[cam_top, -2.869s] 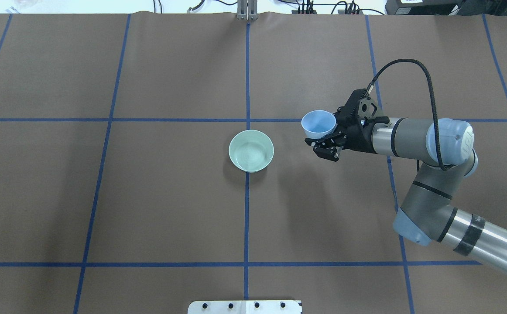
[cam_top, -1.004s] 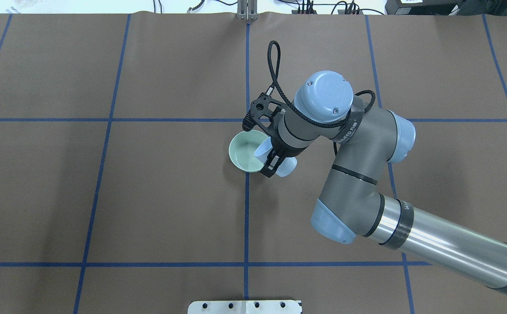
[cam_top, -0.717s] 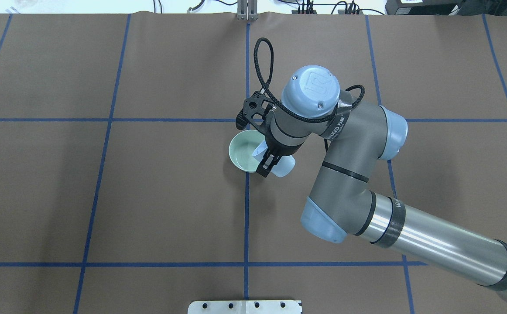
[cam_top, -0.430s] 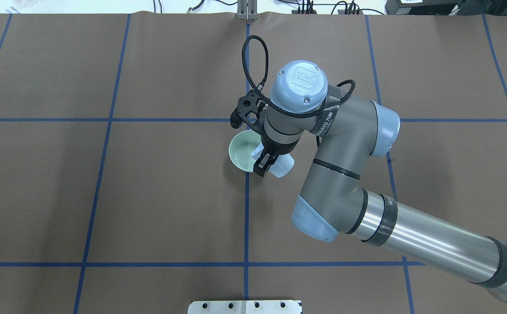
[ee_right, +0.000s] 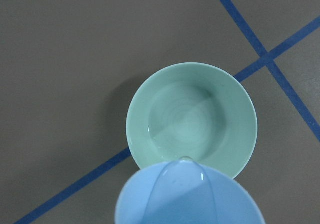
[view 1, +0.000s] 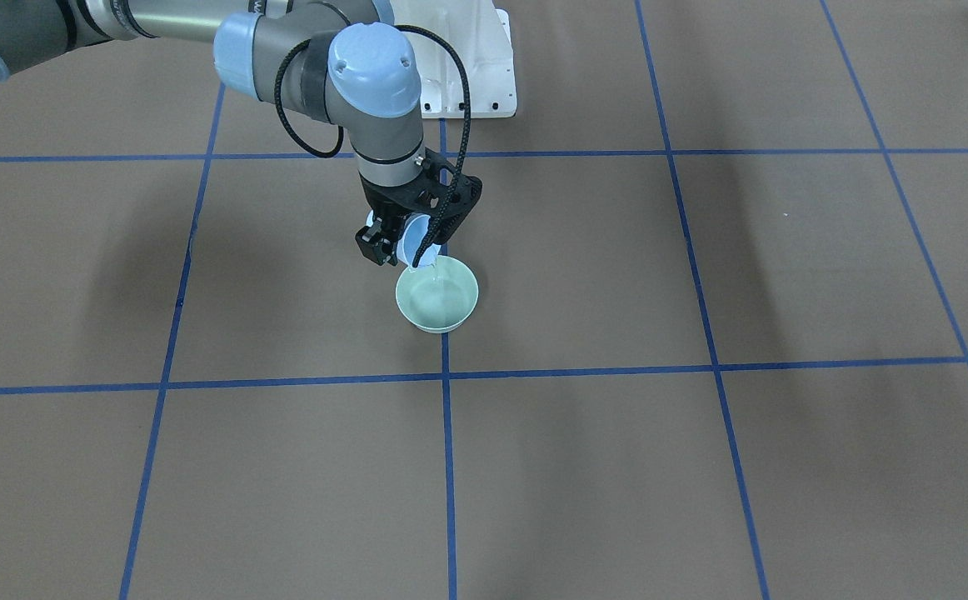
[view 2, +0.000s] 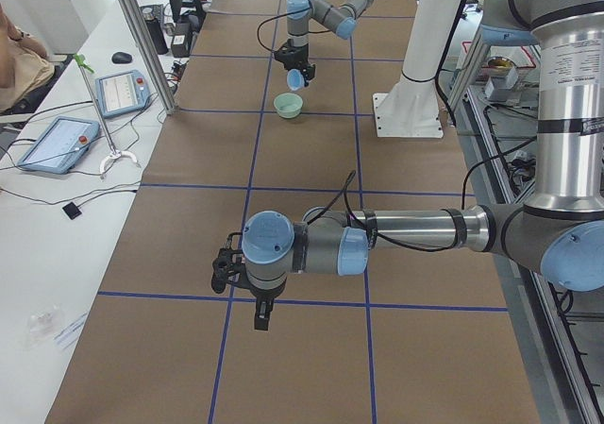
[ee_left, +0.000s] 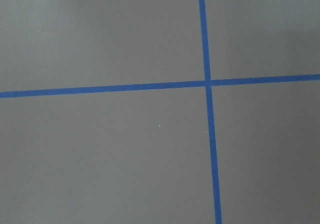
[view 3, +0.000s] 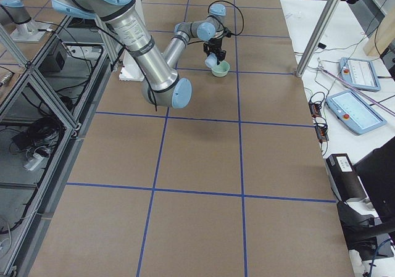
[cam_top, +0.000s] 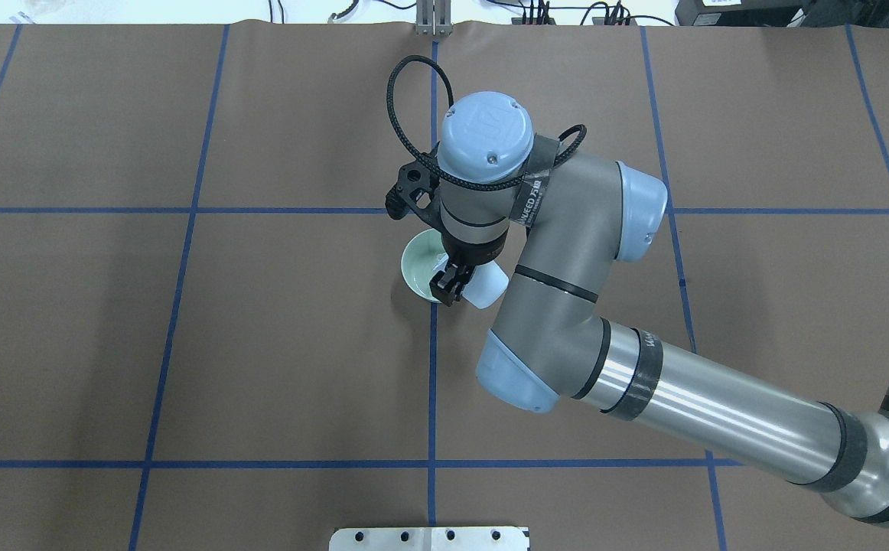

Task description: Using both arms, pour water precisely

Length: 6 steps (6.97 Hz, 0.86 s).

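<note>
Water (ee_right: 185, 159) beads at the lip of the tilted blue cup (ee_right: 187, 199), just beyond the right fingers (cam_top: 444, 288), which pinch the cup. Below the lip the green bowl (ee_right: 142, 134) stands on the surface (cam_top: 261, 344), astride a blue tape line (cam_top: 432, 367). The left fingers (view 2: 261, 313) hang well apart from both, and whether they are spread cannot be told.

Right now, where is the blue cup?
In the overhead view, near the centre, the blue cup tilts in the right gripper over the green bowl's right rim.

Mint-green bowl (ee_right: 144, 134), pale-blue cup (ee_right: 185, 200)
</note>
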Available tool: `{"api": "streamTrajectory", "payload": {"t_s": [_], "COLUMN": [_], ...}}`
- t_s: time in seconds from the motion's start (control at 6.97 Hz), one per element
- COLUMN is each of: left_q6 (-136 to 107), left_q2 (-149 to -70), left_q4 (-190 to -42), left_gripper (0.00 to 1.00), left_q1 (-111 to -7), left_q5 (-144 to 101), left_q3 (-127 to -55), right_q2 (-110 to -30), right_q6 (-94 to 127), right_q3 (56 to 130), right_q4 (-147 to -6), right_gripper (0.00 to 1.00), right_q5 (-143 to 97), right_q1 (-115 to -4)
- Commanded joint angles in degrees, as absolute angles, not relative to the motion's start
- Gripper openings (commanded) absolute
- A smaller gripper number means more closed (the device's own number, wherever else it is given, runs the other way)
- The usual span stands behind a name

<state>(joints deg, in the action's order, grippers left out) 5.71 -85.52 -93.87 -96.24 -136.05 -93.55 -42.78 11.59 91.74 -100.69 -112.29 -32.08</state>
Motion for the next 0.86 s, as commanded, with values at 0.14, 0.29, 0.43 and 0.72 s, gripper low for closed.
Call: {"api": "streamTrajectory", "payload": {"t_s": [0.14, 0.29, 0.43, 0.72], "left_q6": [5.6, 5.7, 5.6, 5.6], "left_q2": [-85.5, -85.6, -85.6, -85.9], "left_q4": [-93.9, -93.9, -93.9, -93.9], "left_gripper": [1.00, 1.00, 1.00, 1.00], "left_q1": [-96.2, -96.2, -96.2, -96.2], "left_q5": [-136.1, -136.1, -136.1, -136.1], "left_q3": [-93.6, -93.6, -93.6, -93.5], "right_q2": [-38.8, -38.1, -37.9, -36.1], "right_q6": [11.5, 11.5, 11.5, 11.5], "right_q3": [89.8, 89.9, 89.8, 89.6], "right_q4": [-108.3, -110.5, -112.6, -117.1], "right_gripper": [0.00, 0.00, 0.00, 0.00], "right_q5": [-112.1, -112.1, -111.9, -111.1], "right_q1": [-32.1, -32.1, -32.1, -32.1]}}
